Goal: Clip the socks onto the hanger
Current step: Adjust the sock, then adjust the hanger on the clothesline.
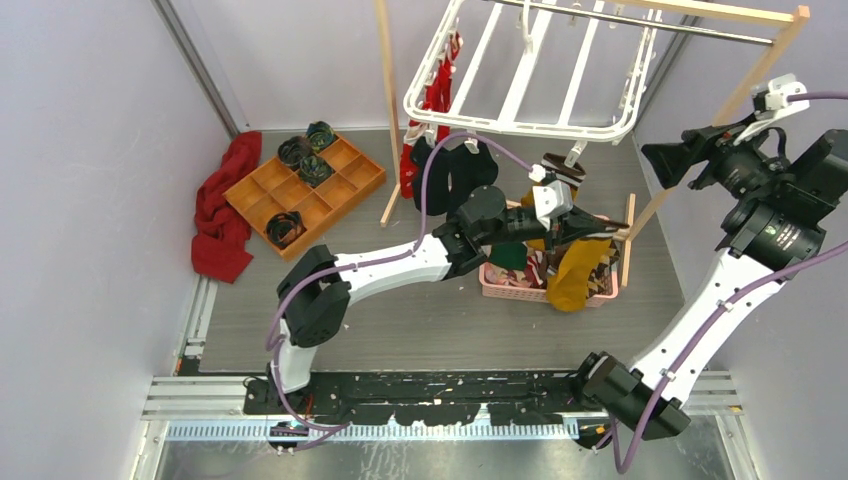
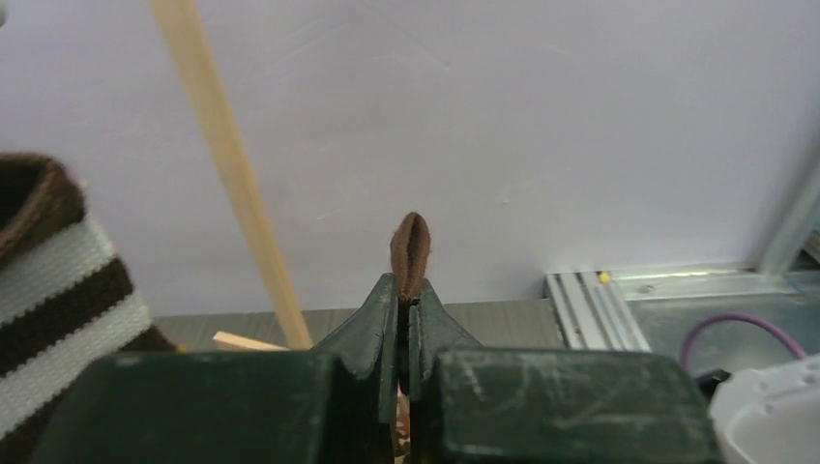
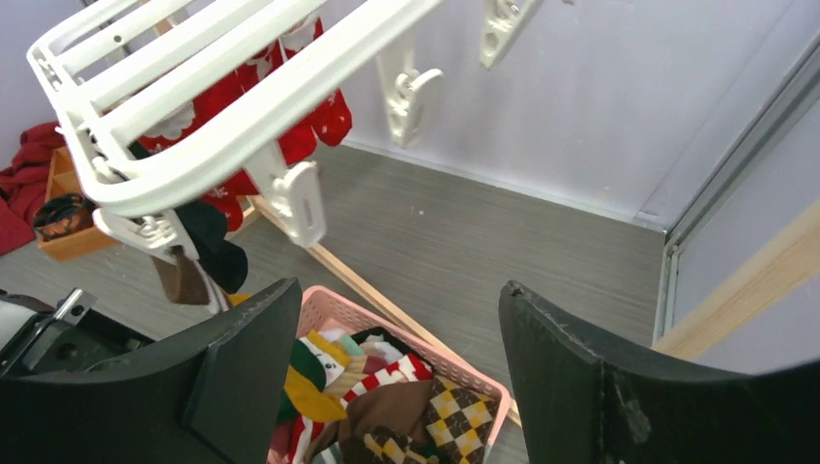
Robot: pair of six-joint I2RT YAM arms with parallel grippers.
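Two roles split here: our left claw [image 1: 583, 226] clamps the mustard-yellow sock [image 2: 411, 253] up over the pink basket [image 1: 497, 288], below the hanger [image 1: 520, 126]. Our right claw [image 3: 398, 290] gapes apart, likely to press a clip [image 3: 298, 200].

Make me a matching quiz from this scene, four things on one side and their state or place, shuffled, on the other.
1 left hand
2 right hand
3 pink basket
4 red cloth

A lying beside the wooden tray
B open wide
C shut on a mustard-yellow sock
D holding loose socks

Pairs: 1-C, 2-B, 3-D, 4-A
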